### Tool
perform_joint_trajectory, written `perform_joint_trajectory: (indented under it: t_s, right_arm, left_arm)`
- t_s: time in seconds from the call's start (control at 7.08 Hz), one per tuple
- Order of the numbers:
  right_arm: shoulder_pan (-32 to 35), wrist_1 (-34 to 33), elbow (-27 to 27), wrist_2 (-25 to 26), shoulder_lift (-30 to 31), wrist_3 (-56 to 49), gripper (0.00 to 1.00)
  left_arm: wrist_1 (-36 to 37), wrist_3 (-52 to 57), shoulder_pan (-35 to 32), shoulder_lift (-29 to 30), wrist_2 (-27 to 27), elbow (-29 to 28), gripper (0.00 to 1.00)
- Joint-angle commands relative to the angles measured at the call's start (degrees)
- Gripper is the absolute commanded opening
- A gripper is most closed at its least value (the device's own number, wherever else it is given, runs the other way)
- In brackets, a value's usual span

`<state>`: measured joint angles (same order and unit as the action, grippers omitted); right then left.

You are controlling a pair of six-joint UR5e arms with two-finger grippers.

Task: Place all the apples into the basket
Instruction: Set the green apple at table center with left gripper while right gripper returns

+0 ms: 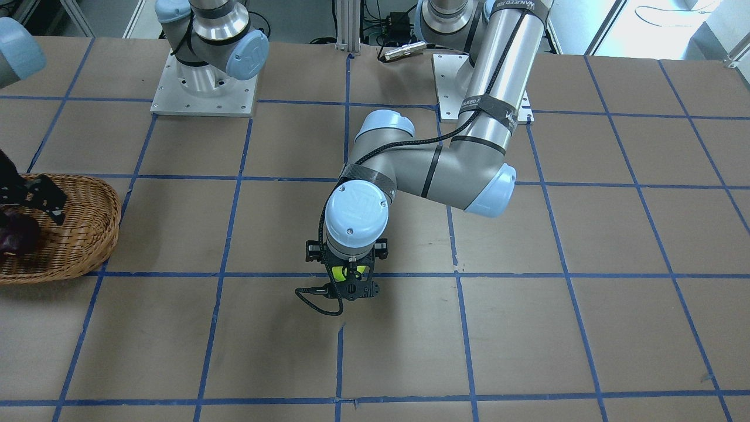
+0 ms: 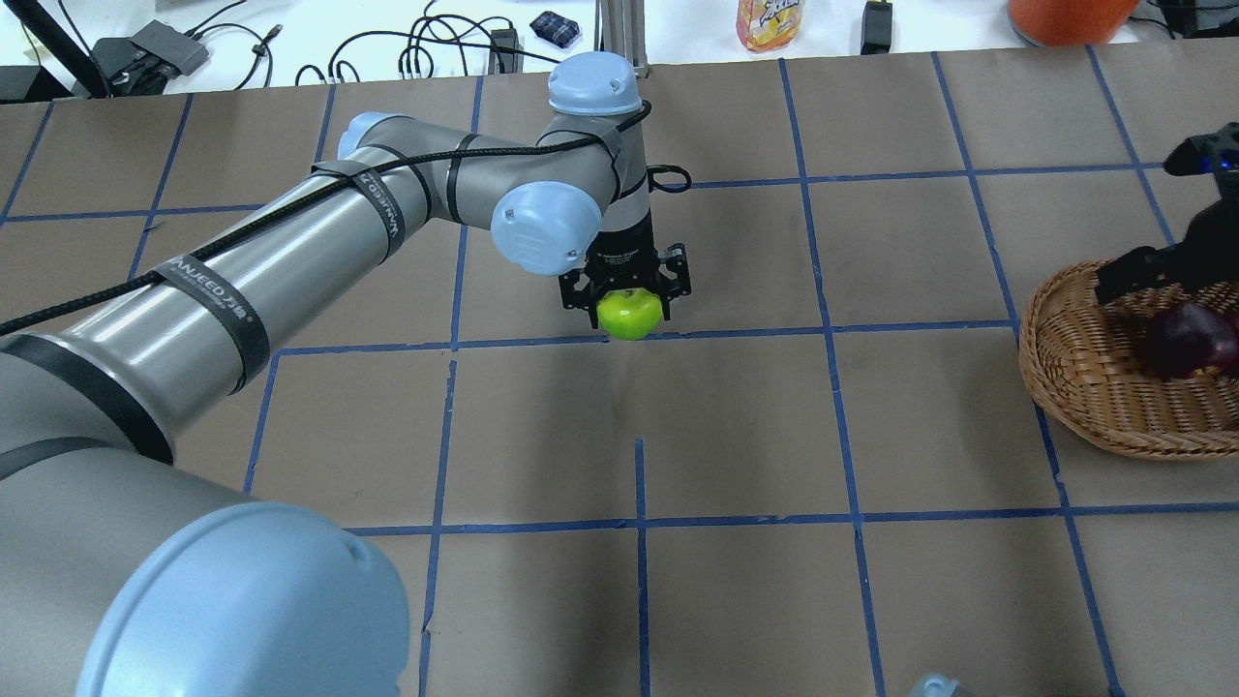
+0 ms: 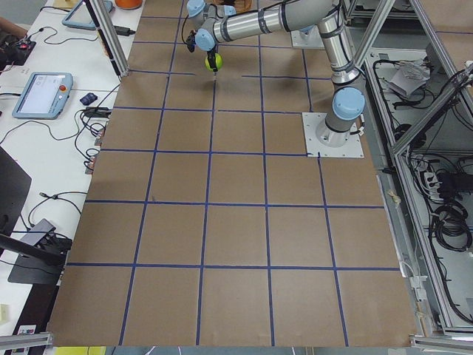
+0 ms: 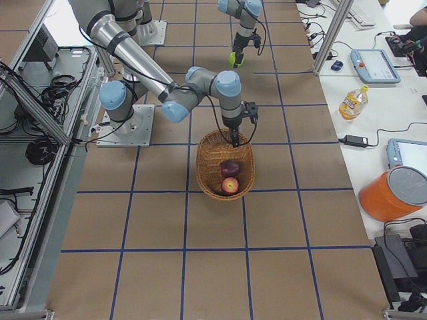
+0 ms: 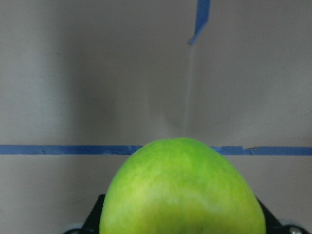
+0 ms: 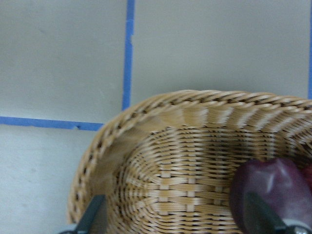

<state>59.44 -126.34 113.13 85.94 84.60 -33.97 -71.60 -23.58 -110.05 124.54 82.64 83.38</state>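
Note:
My left gripper (image 2: 628, 293) is shut on the yellow-green apple (image 2: 629, 316) and holds it above the middle of the table. The apple fills the bottom of the left wrist view (image 5: 183, 190). The wicker basket (image 2: 1084, 387) sits on the table's right half. The dark purple apple (image 2: 1186, 339) and the red apple (image 4: 231, 185) lie in it. My right gripper (image 4: 235, 137) hangs open and empty over the basket. In the right wrist view its fingers (image 6: 92, 217) stand wide apart over the weave, beside the purple apple (image 6: 273, 190).
The two arm bases (image 1: 202, 88) stand at the robot's side of the table. Blue tape lines (image 2: 639, 523) grid the brown tabletop. A yellow drink bottle (image 4: 351, 101), an orange bucket (image 4: 393, 193) and tablets lie on the side bench beyond the table edge.

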Motion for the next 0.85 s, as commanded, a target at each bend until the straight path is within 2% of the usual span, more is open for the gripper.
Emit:
perform_joint_trajectory:
  t_s: [0.0, 0.28, 0.42, 0.71]
  right_arm:
    - [13.27, 4.42, -0.01, 0.64, 1.89, 17.54, 1.0]
    - [23.84, 4.0, -0.37, 0.64, 1.1, 30.93, 1.0]
    - [25.44, 4.17, -0.37, 0.12, 0.84, 35.94, 1.0]
    - [31.75, 2.25, -2.28, -0.24, -1.87, 45.07, 1.0]
  left_arm:
    - [12.48, -5.75, -0.51, 0.61, -0.2, 3.7, 1.0]
    - [10.88, -2.55, 0.62, -1.3, 0.33, 4.5, 1.0]
    - [7.65, -0.35, 3.33, -3.67, 0.33, 3.03, 1.0]
    - [-2.18, 12.18, 10.96, -10.34, -0.28, 1.88, 1.0]
